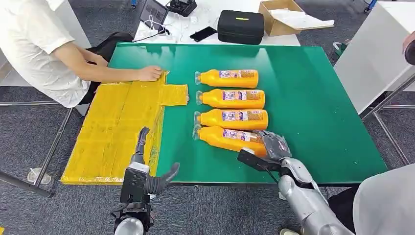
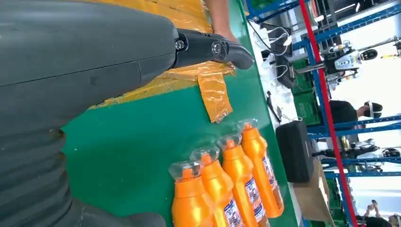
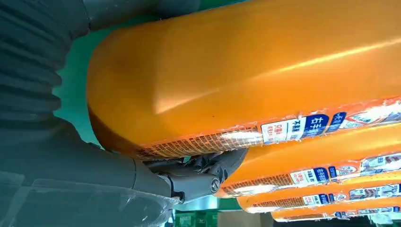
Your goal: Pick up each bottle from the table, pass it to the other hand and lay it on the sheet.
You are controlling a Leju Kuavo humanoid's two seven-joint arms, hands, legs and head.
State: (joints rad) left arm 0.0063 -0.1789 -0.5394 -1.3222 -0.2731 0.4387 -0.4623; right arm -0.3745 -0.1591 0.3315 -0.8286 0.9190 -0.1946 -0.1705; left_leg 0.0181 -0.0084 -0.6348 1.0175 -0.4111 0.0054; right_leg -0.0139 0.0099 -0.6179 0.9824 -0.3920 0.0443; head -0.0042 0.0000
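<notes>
4 orange bottles (image 1: pixel 230 108) carry blue-white labels (image 3: pixel 307 126), writing unreadable.

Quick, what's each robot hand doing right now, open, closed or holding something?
Left robot hand: open, holding nothing, above the table's near edge.
Right robot hand: wrapped around the base of the nearest orange bottle, gripping it.

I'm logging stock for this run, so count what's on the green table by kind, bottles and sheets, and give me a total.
Orange bottles: 4
Yellow sheets: 1
Total: 5
</notes>
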